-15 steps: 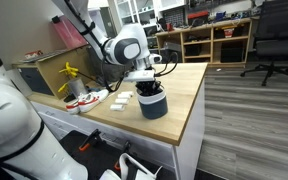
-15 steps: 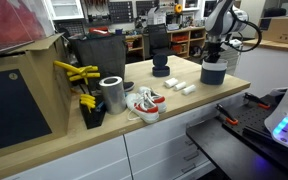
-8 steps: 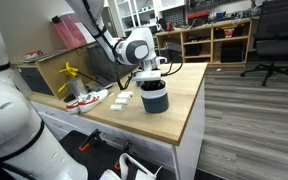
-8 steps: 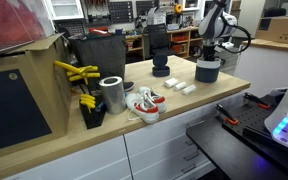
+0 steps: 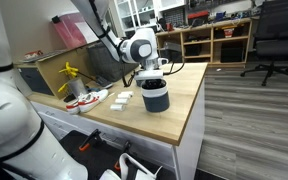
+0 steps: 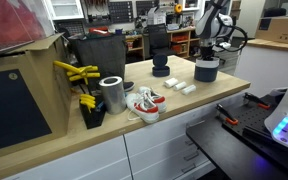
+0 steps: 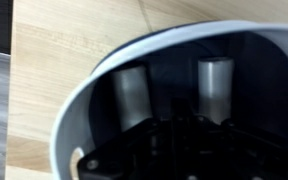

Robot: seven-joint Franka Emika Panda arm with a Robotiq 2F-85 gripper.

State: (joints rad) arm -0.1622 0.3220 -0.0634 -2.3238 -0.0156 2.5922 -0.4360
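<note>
The hand (image 5: 152, 80) reaches straight down into the dark container (image 5: 156, 101), which stands upright on the wooden worktop (image 5: 189, 95) near its front edge. In the wrist view the black fingers (image 7: 132, 95) sit inside the container's pale rim (image 7: 84, 110). They are drawn together (whether they pinch the wall cannot be told). In an exterior view, small white blocks (image 6: 179, 88) lie just beside the container, with a pair of shoes (image 6: 144, 103) and a metal can (image 6: 112, 94) well apart.
</note>
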